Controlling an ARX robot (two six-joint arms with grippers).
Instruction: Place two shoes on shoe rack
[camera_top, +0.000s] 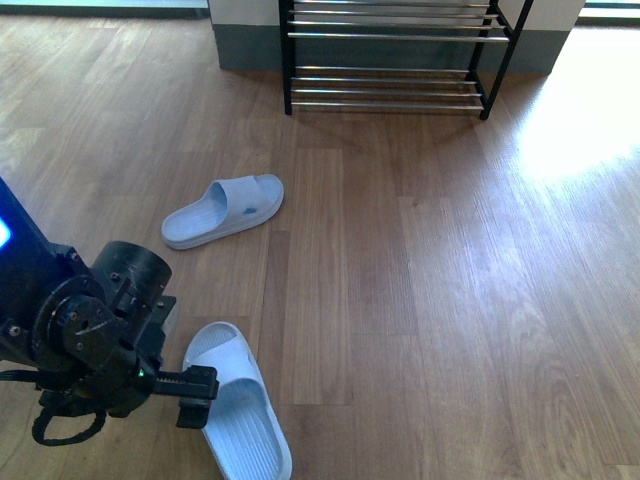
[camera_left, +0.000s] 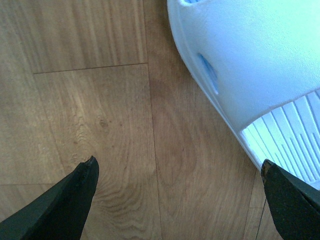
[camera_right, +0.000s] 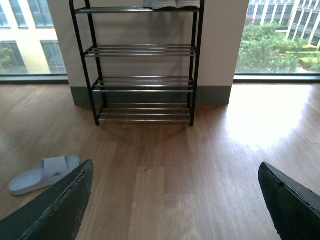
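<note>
1. Shoes: both are pale blue open-toed slides lying sole-down on the wooden floor (camera_top: 450, 300). Neither is on the shoe rack (camera_top: 390, 75) (camera_right: 145, 82).
2. Left gripper (camera_top: 198, 395) (camera_left: 178, 162): its jaws are spread wide, with only floorboards between them. The near slide (camera_top: 240, 410) (camera_left: 260, 60) lies just beside it. In the left wrist view one dark finger (camera_left: 292, 200) overlaps the edge of the slide's ribbed footbed, and the other is over bare boards. Whether that finger touches the slide cannot be told.
3. Far slide (camera_top: 225, 208) (camera_right: 44, 172): it lies well ahead of the left gripper, between that gripper and the rack.
4. Rack: it stands well ahead of both grippers, against a wall (camera_right: 220, 45) with a grey skirting. It has black side frames and tiers of shiny rods. The top tier carries something pale (camera_right: 170, 4), which the picture's edge cuts off, so it cannot be identified.
5. Right gripper (camera_right: 175, 165): its jaws are spread wide and grip nothing. It faces the rack, with open floor ahead of it.
</note>
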